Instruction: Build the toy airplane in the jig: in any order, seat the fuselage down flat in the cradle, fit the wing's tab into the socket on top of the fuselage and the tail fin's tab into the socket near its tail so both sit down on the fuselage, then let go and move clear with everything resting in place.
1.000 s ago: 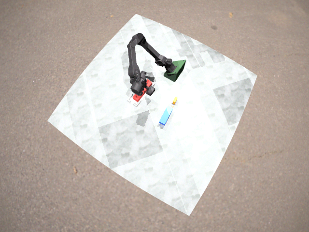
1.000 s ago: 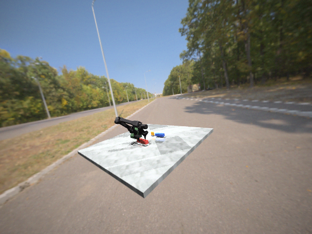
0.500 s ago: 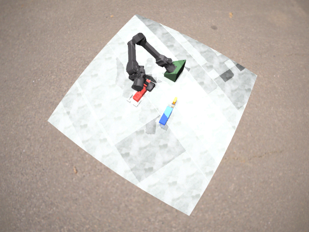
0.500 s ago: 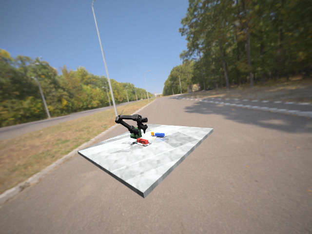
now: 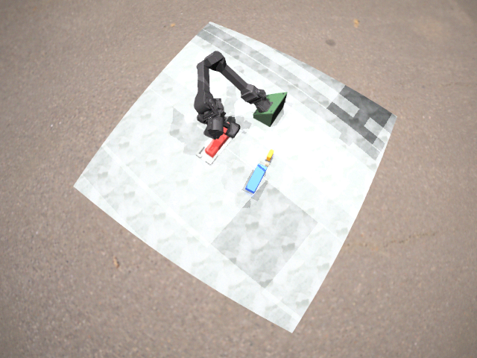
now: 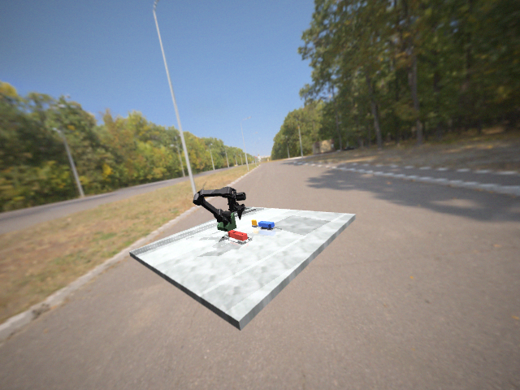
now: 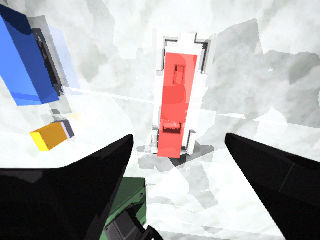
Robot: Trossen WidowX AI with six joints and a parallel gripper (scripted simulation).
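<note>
The red fuselage (image 5: 215, 145) (image 6: 238, 235) (image 7: 175, 95) lies lengthwise in the white cradle (image 5: 209, 159) (image 7: 188, 39), between its corner walls, and looks flat. Its two top sockets show empty in the wrist view. My gripper (image 7: 178, 137) is wide open and empty, above the fuselage, its fingertips to either side of the smaller socket's end. In the top view the arm hides that end. The blue wing (image 5: 256, 177) (image 6: 266, 224) (image 7: 25, 60) lies apart from the cradle. The small yellow tail fin (image 5: 270, 154) (image 6: 253, 223) (image 7: 49, 135) lies just beyond the wing's end.
The arm's green base block (image 5: 278, 103) (image 7: 132, 192) stands behind the parts, nearer the tail fin than the wing. The pale tabletop (image 5: 165, 215) (image 6: 188, 264) carries patchy shadows and reflections.
</note>
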